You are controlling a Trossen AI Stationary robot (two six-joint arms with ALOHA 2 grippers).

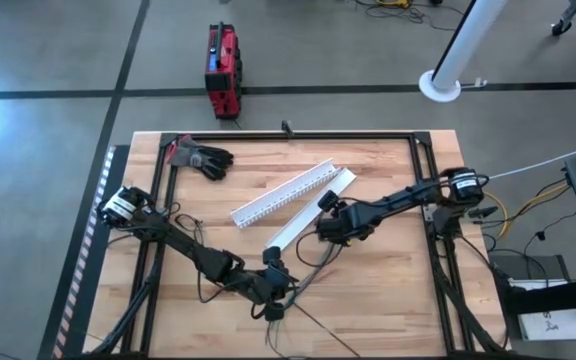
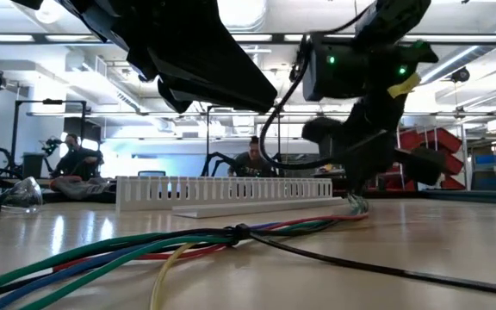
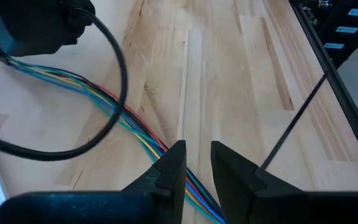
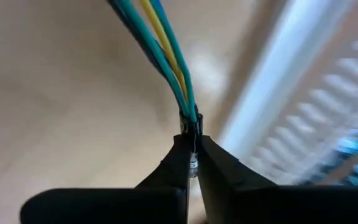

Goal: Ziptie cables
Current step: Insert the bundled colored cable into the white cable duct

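Right end effector (image 4: 193,163) is clamped on the end of the cables (image 4: 166,56), fingers nearly closed with the bundle's tip pinched between them; the green, yellow and blue strands run straight out ahead of it. In the high view it (image 1: 330,228) sits just beside the near end of the white slotted channel (image 1: 283,196) and its flat lid (image 1: 308,210). Left end effector (image 3: 197,163) is narrowly parted and holds nothing; the cables (image 3: 114,109) pass under and just beside its fingertips, on the wooden surface (image 3: 229,74). In the high view this end effector (image 1: 278,283) is toward the near edge, close to the right one, with the bundle strung between the two. Low view shows a dark band (image 2: 239,232) already around the cables (image 2: 127,250) partway along, strands fanning out loose on the near side of it; a thin dark strand (image 3: 291,124) trails off ahead of the left fingers, possibly the tie's tail, cannot tell. Judgement: the step is gathering and cinching the bundle. To do it well, the right side should keep steady tension along the cable line without lifting, so the strands stay together; the left should come down squarely over the bundle or the tail, close on it fully, and pull along the run, not across it. Risk is a stray strand slipping outside the grip. Black glove (image 1: 206,158) lies well beyond the left end effector.
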